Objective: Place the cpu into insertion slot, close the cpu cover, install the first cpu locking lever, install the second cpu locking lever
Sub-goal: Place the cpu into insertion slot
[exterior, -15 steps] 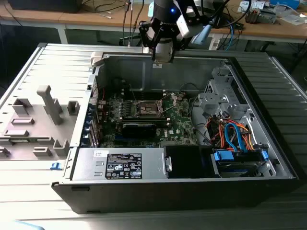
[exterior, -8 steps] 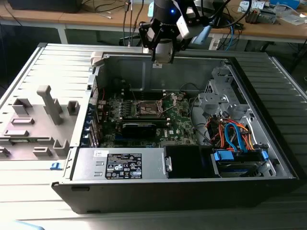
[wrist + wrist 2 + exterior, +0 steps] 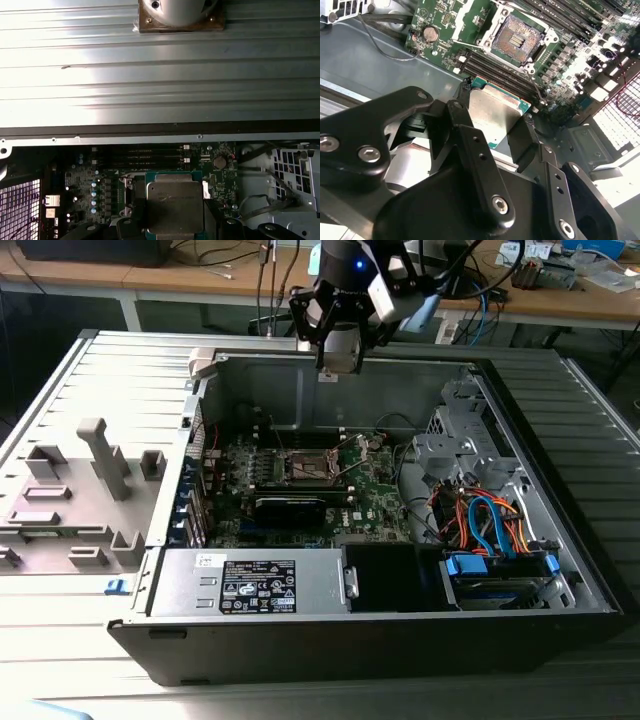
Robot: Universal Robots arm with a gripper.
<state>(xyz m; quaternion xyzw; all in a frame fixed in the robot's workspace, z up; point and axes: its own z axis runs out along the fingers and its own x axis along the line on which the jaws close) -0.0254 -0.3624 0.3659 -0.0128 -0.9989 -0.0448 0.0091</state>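
I'm holding the cpu (image 3: pixel 495 114) pinched in the gripper (image 3: pixel 496 102), up over the open computer case (image 3: pixel 300 390).
From the exterior view's left: grey fixture block (image 3: pixel 95 490), then the case with the green board (image 3: pixel 380 495) in it, insertion slot (image 3: pixel 308 468) mid-board with its dark centre exposed, cables (image 3: pixel 490 520) rightmost. The fingers clamp opposite cpu edges. The cpu is apart from the slot, near the case's far wall, with free room around it.

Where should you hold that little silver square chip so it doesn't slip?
By two opposite edges, as the pincer holds the cpu now, coming from its silver face. It is thin and flat, so only the edges offer grip, and the far side stays free.
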